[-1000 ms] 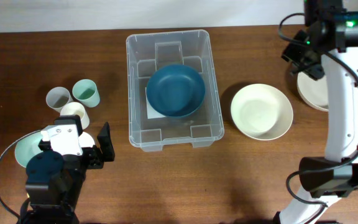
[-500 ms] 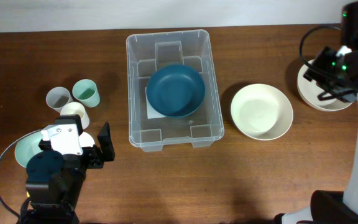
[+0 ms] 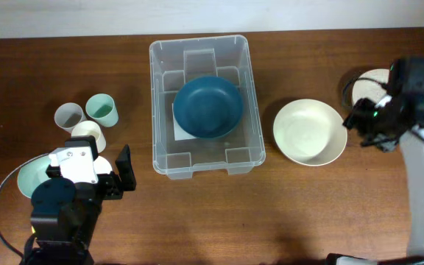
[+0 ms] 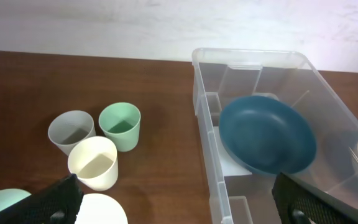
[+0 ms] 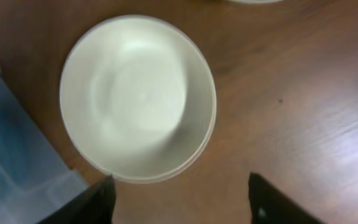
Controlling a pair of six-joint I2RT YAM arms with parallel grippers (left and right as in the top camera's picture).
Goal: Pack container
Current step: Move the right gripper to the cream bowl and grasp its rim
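Note:
The container (image 3: 155, 110) is a clear plastic bin at the table's middle, with a dark blue bowl (image 3: 207, 107) lying on its floor. A cream bowl (image 3: 309, 132) sits on the table to its right. My right gripper (image 3: 366, 125) is open and empty, hovering just right of the cream bowl. In the right wrist view the cream bowl (image 5: 138, 96) lies ahead of the open fingers (image 5: 182, 202). My left gripper (image 3: 114, 177) is open and empty at the front left. The left wrist view shows its fingers (image 4: 179, 208), the container (image 4: 204, 124) and the blue bowl (image 4: 267, 134).
A grey cup (image 3: 68, 115), a green cup (image 3: 102, 109) and a cream cup (image 3: 87, 132) stand left of the container. A pale green plate (image 3: 28, 177) lies by my left arm. A second cream bowl (image 3: 370, 81) sits at the far right, partly hidden by my right arm.
My right arm has swung from the back right, over the second cream bowl, forward and down to beside the cream bowl. The left arm has not moved.

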